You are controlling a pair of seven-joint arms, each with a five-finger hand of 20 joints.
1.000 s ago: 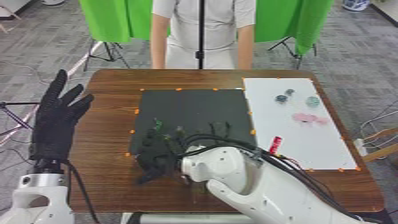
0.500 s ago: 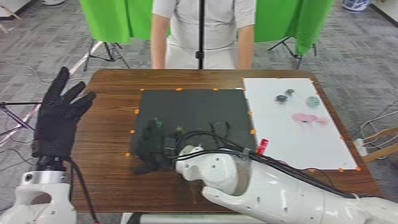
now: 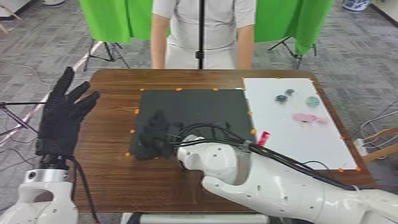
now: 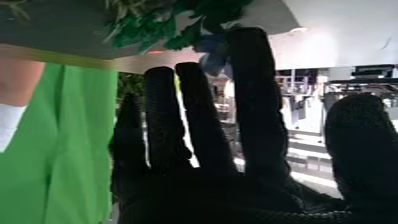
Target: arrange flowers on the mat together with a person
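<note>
The robot's right hand (image 3: 158, 137) is over the black rectangular mat (image 3: 191, 102), its fingers straight and its thumb standing well away from them; it grips nothing I can make out. The left hand (image 3: 64, 117), black-gloved too, is upright near the left edge of the brown wooden bench (image 3: 111, 175), fingers extended.

Ahead of the right hand and off to its right, on the white rectangular mat (image 3: 284, 145), lie small dark blue-grey blooms (image 3: 282, 98), a pale teal bloom (image 3: 313, 102) and soft pink flowers (image 3: 305, 118).

My guess is that the step in hand is to take or settle a stem on the black mat. To do it well, I'd bring the hand in low, get the thumb opposite the fingers around the stem, and close gently, sparing leaves and petals. The loose black cables (image 3: 218, 131) by the wrist could snag something on the way out.

The head view gives the layout of both mats. The right wrist view adds close detail: ragged green leaves (image 4: 147, 30) beyond the fingertips and a blurred blue flower (image 4: 211, 49) right by one fingertip. Whether they touch, I can't tell.
</note>
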